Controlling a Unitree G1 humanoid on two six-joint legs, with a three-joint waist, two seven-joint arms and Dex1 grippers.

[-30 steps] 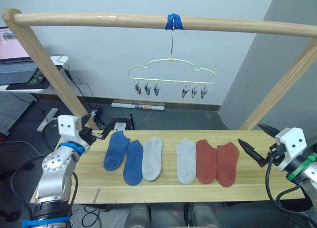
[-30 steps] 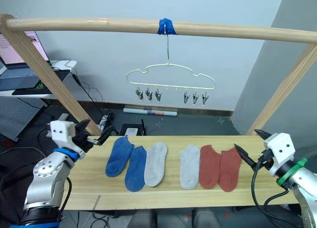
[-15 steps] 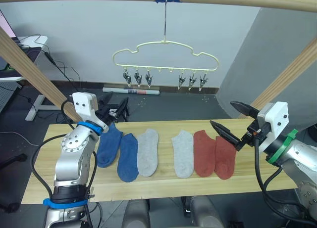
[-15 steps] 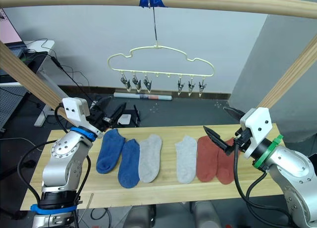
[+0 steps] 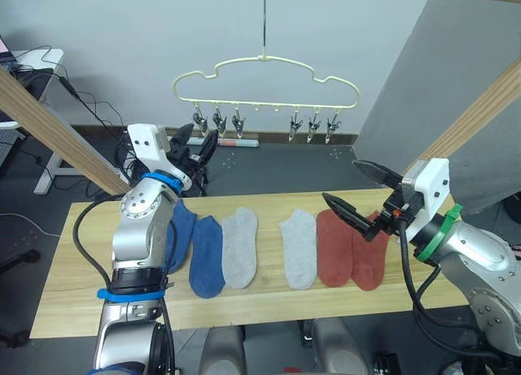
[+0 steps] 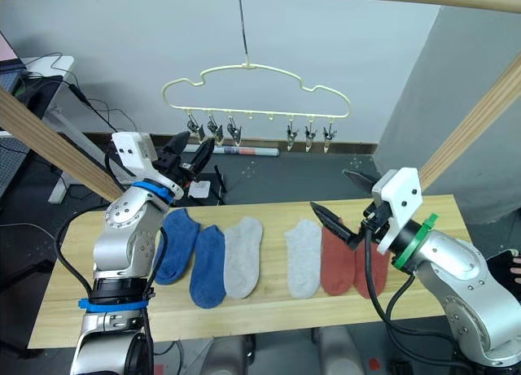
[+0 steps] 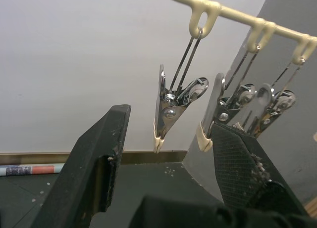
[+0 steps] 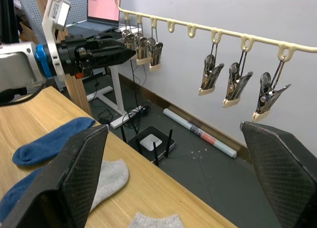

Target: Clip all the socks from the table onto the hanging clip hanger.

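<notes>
A lab or test room — bare white wall, dark floor with loose cables, a desk with an open laptop, and a wooden pole frame over the table.

Six socks lie in a row on the table below the clip hanger, both open pincers raised.
</notes>
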